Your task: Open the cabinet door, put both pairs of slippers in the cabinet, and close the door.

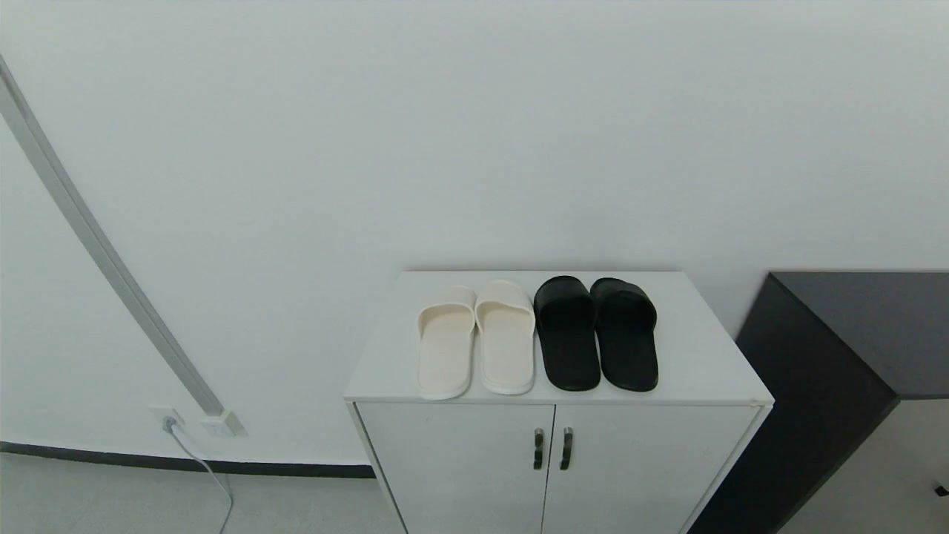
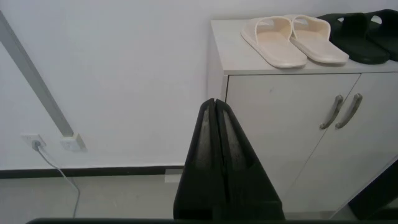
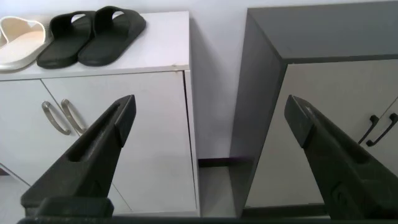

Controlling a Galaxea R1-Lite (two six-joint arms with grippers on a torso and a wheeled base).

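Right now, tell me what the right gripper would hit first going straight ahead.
Right gripper likely enters the gap between white two-door cabinet and dark grey cabinet, reaching the white wall; depth unclear.

Cabinet (image 1: 704,363) interior concealed behind shut doors (image 1: 460,467); lower part cut off. Black slippers (image 2: 360,40) partly cropped in left wrist view.

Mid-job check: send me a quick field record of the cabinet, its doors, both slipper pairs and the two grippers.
cabinet: white, two doors, slippers on its top
doors: both shut
handles: two, side by side at the middle seam
white slippers: pair on the top, robot's left half
black slippers: pair on the top, just right of the white pair
left gripper: shut, empty, apart from the cabinet
right gripper: open, empty, apart from the cabinet
dark cabinet: stands to the right
progress: door not yet opened
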